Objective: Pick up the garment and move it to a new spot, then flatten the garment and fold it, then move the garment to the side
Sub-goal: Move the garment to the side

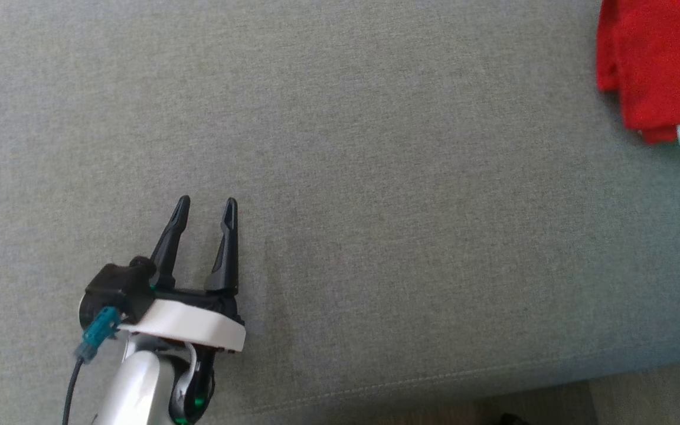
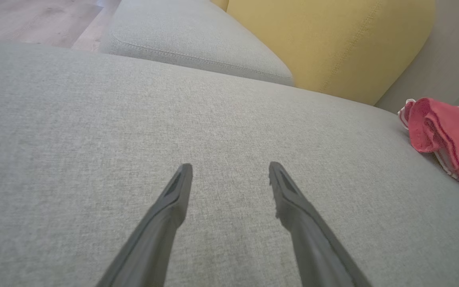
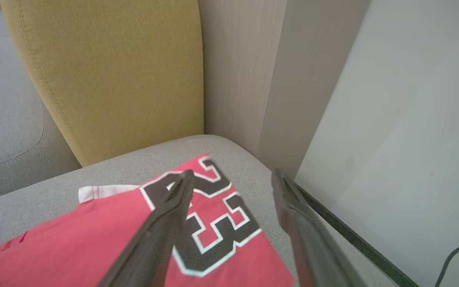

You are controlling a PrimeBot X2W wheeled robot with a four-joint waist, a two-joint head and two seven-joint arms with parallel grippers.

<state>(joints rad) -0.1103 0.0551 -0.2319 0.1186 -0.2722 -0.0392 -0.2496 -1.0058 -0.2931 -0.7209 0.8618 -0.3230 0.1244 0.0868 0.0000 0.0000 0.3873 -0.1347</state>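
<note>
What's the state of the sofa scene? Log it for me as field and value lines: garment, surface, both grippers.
garment: red garment, folded, black number with white outline on top, lying near the cushion's corner
surface: grey seat cushion, beside a yellow backrest
left gripper: open, over bare cushion, apart from the garment
right gripper: open, jaws apart over the garment's numbered end, gripping nothing
task stage: garment lies folded at the side
</note>
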